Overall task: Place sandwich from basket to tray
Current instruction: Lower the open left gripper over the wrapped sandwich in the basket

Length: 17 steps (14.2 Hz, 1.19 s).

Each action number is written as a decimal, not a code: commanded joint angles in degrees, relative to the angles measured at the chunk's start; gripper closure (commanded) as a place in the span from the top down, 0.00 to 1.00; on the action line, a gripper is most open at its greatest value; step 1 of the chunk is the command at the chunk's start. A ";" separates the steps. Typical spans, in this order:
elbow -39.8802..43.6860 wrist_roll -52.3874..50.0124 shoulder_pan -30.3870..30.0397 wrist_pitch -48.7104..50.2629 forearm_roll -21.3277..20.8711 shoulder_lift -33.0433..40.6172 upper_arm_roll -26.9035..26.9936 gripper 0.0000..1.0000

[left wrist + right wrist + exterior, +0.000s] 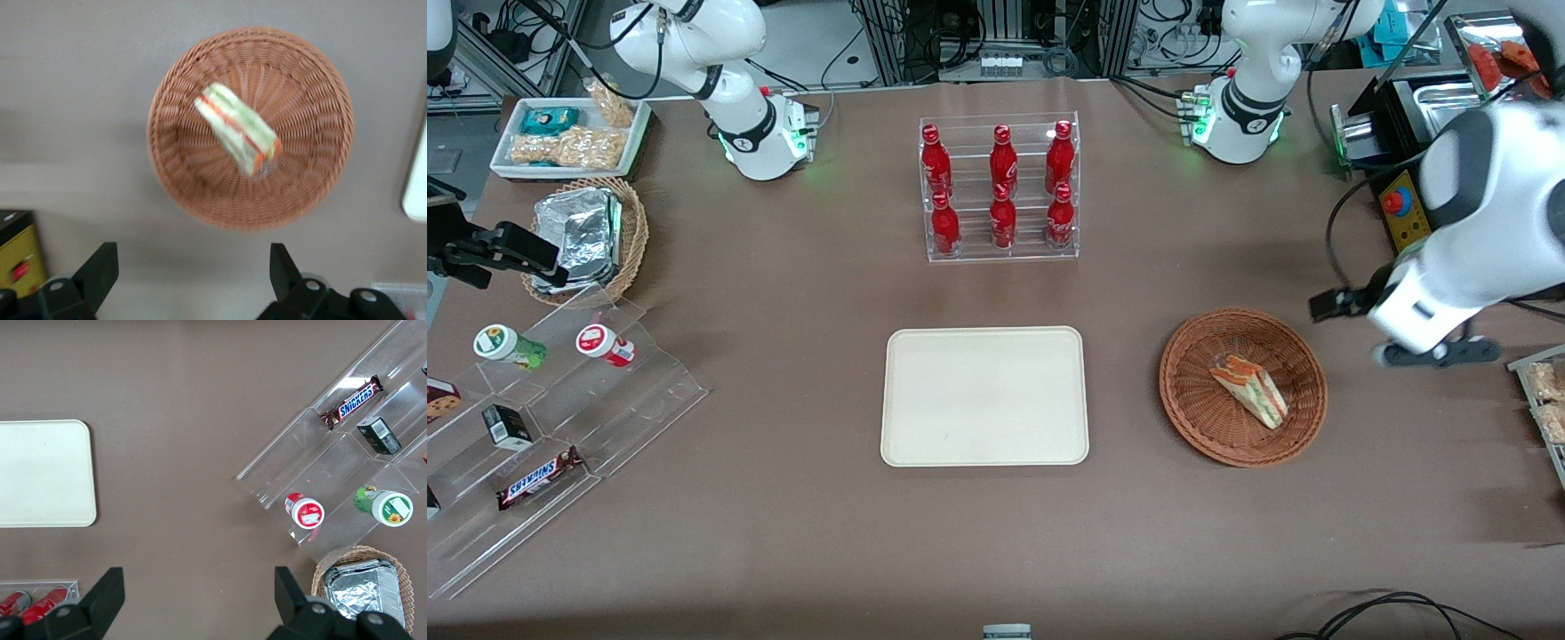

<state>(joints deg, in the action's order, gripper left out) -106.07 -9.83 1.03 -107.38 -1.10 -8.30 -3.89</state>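
Gripper (189, 273) of the left arm hung above the table at the working arm's end, just off the reddish-brown wicker basket's (1190, 418) rim at about its two o'clock in the front view, where the claw (1436, 354) showed as a dark bar under the white wrist. Its fingers (100, 269) stood spread wide apart, released and holding nothing, with bare brown table (783, 533) between them in the wrist view.

Inside the basket (307, 187) lay the wrapped sandwich (1249, 389), a pale wedge with orange-red and green layers. It rested on the woven floor a little toward four o'clock of the basket's middle in the front view, its long edge running from ten to four. From the wrist camera the sandwich (237, 128) sat near the basket's middle, well clear of the fingers.

At nine o'clock of the basket, apart from it, the cream tray (925, 444) lay flat with nothing on it. At twelve o'clock of the tray, farther from the front camera, a clear acrylic rack (1000, 120) held six red bottles (1003, 160) upright in two rows. A yellow box with a red button (1403, 210) sat at one o'clock of the basket.
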 commanded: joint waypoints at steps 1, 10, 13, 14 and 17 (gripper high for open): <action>-10.36 -10.95 2.13 -12.37 -0.57 1.53 0.11 1.00; -10.56 -59.25 4.86 -25.24 -0.57 -7.69 0.11 1.00; -9.51 -59.16 4.77 -27.70 -1.00 -11.38 0.11 1.00; -9.16 -59.07 4.86 -28.23 -1.01 -12.70 0.11 1.00; -7.84 -58.11 4.86 -28.41 -1.36 -14.82 0.11 0.75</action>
<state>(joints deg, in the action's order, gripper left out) -116.22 -67.24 5.55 -135.75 -1.29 -21.41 -3.97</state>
